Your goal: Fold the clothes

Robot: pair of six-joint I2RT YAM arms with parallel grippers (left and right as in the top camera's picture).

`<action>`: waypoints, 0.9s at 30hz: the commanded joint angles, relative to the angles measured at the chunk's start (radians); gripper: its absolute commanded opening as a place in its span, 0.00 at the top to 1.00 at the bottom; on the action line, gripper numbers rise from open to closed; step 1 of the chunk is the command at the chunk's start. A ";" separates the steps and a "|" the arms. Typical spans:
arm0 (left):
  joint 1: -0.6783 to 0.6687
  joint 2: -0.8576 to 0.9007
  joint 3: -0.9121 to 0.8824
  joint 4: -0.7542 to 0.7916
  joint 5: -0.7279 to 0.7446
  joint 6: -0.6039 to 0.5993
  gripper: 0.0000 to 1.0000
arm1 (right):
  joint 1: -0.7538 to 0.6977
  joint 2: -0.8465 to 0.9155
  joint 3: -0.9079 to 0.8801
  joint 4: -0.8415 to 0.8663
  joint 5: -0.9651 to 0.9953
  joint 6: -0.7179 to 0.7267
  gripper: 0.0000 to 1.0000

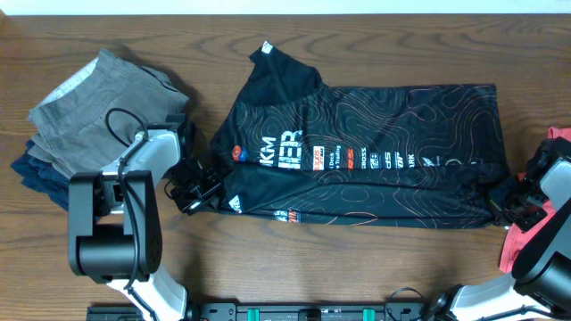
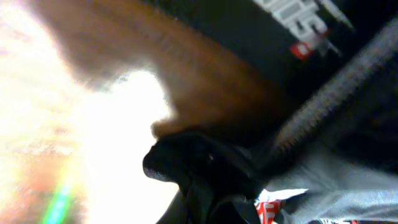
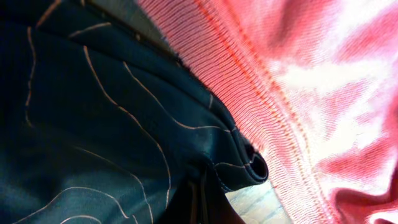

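Note:
The clothes (image 1: 375, 152), a black jersey with fine orange-white contour lines and white and orange lettering, lie spread flat across the middle of the table. My left gripper (image 1: 198, 189) sits at the jersey's lower left corner, shut on a bunch of black fabric (image 2: 199, 174) with a red-white logo patch beside it. My right gripper (image 1: 497, 203) is at the lower right corner. In the right wrist view, the jersey's hem (image 3: 249, 168) is folded over and pinched between the shut jaws. Both sets of fingertips are hidden by cloth.
A stack of grey and navy folded trousers (image 1: 98, 116) lies at the left, close behind the left arm. A red shirt (image 1: 535, 245) lies at the right edge under the right arm and fills the right wrist view's upper right (image 3: 311, 74). Bare wood table (image 1: 357, 267) runs along the front.

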 commanded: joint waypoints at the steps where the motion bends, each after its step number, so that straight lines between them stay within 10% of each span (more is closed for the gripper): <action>1: 0.009 -0.097 -0.004 -0.014 -0.056 -0.029 0.94 | -0.012 -0.047 -0.005 -0.003 -0.028 -0.007 0.96; 5: 0.009 -0.209 -0.004 -0.026 -0.055 -0.057 0.93 | -0.011 -0.131 0.010 -0.010 -0.057 -0.007 0.83; 7: 0.008 -0.249 -0.004 -0.032 -0.055 -0.057 0.14 | -0.007 -0.185 0.023 -0.003 -0.121 -0.008 0.70; 8: 0.008 -0.265 -0.004 -0.040 -0.055 -0.057 0.02 | -0.005 -0.206 0.031 0.003 -0.162 -0.022 0.61; 17: 0.004 -0.330 0.011 -0.025 -0.043 -0.035 0.02 | 0.053 -0.325 0.119 -0.021 -0.346 -0.171 0.47; 27: -0.101 -0.269 0.290 0.258 -0.043 0.260 0.02 | 0.204 -0.325 0.119 -0.030 -0.345 -0.241 0.39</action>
